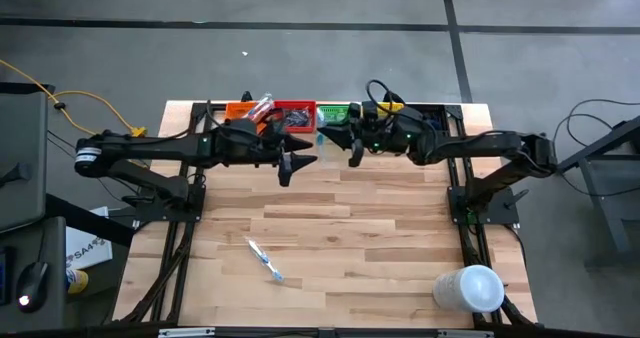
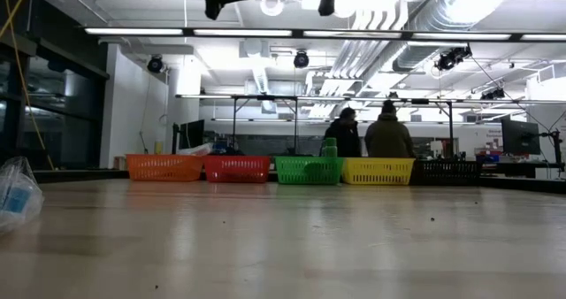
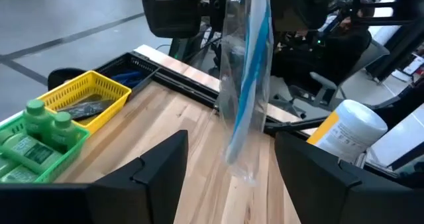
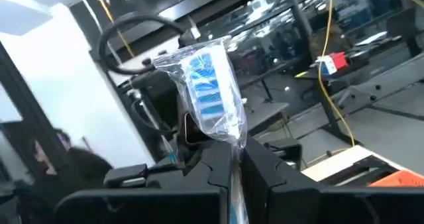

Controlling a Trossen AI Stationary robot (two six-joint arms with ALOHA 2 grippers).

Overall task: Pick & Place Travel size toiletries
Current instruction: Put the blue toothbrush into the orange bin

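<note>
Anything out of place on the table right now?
One wrapped toothbrush lies loose on the bare wood of the table, far from the row of bins. A large white cylinder lies at the table's near right corner. The right gripper pinches another wrapped toothbrush; the left gripper has open jaws.

Camera layout: one overhead, one table-level, two wrist-mounted.

The high view looks straight down on the whole table (image 1: 330, 218). The low view sits at tabletop height, facing the row of bins (image 2: 309, 169) and the room behind. Each wrist view looks close past its own fingers; the left wrist and low views share the green bin (image 3: 33, 151).
</note>
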